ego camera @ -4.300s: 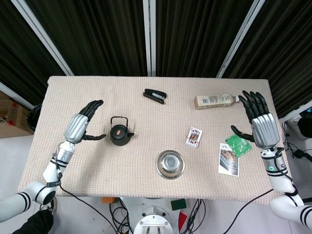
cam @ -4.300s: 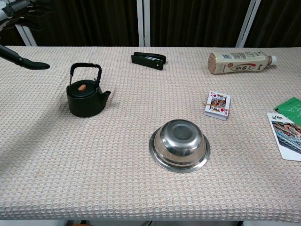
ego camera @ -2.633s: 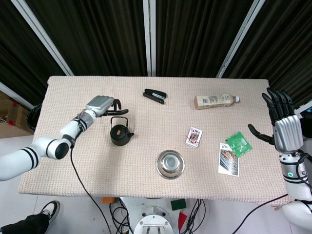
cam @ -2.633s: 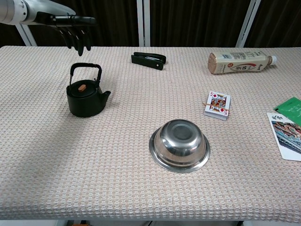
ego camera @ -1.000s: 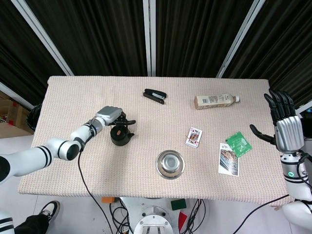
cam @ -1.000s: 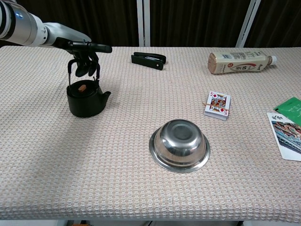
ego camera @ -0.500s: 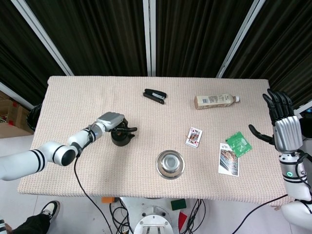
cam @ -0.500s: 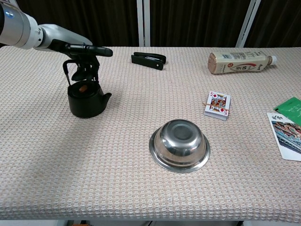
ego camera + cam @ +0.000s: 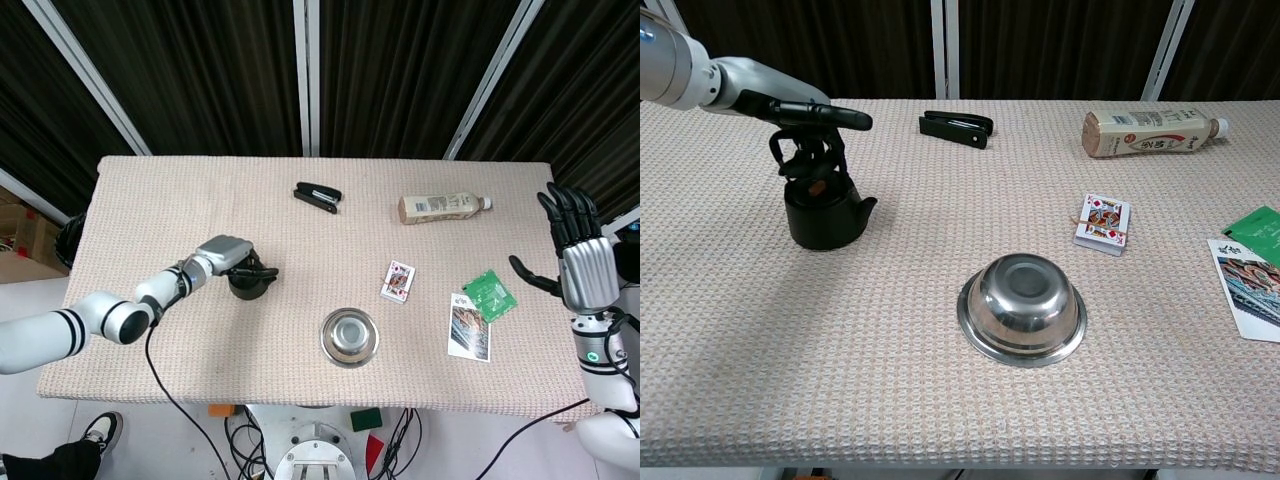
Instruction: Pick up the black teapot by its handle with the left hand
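The black teapot (image 9: 823, 218) stands on the table (image 9: 940, 420) at the left, its spout pointing right. My left hand (image 9: 805, 128) is on top of it, fingers curled down around the upright handle (image 9: 778, 152) and thumb stretched out to the right. From the head view the left hand (image 9: 228, 254) covers most of the teapot (image 9: 253, 285). My right hand (image 9: 579, 256) hovers off the table's right edge, fingers spread, holding nothing.
A black stapler (image 9: 956, 128) lies behind the teapot to the right. A steel bowl (image 9: 1022, 308) sits upside down mid-table. A deck of cards (image 9: 1102, 222), a lying bottle (image 9: 1150, 133), a green packet (image 9: 1258, 222) and a picture card (image 9: 1245, 275) fill the right side.
The left hand came in from the left, lowered onto the teapot, and its fingers closed around the handle. The teapot stays on the table. The right hand has moved a little to the right.
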`<state>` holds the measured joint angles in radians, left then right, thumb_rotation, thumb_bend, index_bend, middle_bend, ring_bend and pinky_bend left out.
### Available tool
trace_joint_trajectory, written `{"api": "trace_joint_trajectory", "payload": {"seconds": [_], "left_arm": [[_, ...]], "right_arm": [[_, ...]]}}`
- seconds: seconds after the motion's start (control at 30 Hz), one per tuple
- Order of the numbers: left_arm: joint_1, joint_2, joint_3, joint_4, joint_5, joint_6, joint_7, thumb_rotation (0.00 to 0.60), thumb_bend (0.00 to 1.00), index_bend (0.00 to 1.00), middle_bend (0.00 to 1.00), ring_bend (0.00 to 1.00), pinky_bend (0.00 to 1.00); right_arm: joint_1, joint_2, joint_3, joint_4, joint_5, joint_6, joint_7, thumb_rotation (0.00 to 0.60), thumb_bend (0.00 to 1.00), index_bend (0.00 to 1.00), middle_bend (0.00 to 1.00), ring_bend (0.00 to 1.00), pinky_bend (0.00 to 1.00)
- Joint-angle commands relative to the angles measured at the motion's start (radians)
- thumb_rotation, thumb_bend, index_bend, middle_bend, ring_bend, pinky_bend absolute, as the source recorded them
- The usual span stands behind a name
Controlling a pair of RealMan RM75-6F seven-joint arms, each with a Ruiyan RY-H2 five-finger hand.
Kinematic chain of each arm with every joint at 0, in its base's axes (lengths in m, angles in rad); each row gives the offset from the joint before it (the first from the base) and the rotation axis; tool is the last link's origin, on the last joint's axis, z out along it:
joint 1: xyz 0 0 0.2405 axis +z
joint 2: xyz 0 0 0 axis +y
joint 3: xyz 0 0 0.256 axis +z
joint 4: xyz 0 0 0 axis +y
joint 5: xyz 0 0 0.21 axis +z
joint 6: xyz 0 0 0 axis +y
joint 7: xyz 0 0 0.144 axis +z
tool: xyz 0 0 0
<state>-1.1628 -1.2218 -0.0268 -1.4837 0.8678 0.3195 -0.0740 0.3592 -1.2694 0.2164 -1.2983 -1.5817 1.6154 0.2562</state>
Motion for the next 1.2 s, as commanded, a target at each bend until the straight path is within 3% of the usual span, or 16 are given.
{"api": "trace_joint_trajectory", "payload": {"seconds": [0.03,1.03,1.2], "left_arm": [[0.005,0.006,-0.004,-0.008,0.008,-0.001,-0.008,0.0,0.0,0.62,0.72,0.64,0.29],[0.056,0.095,-0.073,-0.104,0.106,-0.01,-0.105,0.0,0.0,0.73,0.83,0.77,0.33],[0.094,0.092,-0.083,-0.127,0.119,0.094,-0.097,0.083,0.0,0.78,0.87,0.81,0.37]], "right_arm": [[0.0,-0.001,0.0,0.0,-0.001,0.0,-0.002,0.6,0.18,0.0,0.0,0.0,0.0],[-0.006,-0.005,0.0,0.009,0.007,0.002,0.005,0.6,0.18,0.0,0.0,0.0,0.0],[-0.008,-0.007,0.0,0.01,0.007,0.004,0.007,0.6,0.18,0.0,0.0,0.0,0.0]]}}
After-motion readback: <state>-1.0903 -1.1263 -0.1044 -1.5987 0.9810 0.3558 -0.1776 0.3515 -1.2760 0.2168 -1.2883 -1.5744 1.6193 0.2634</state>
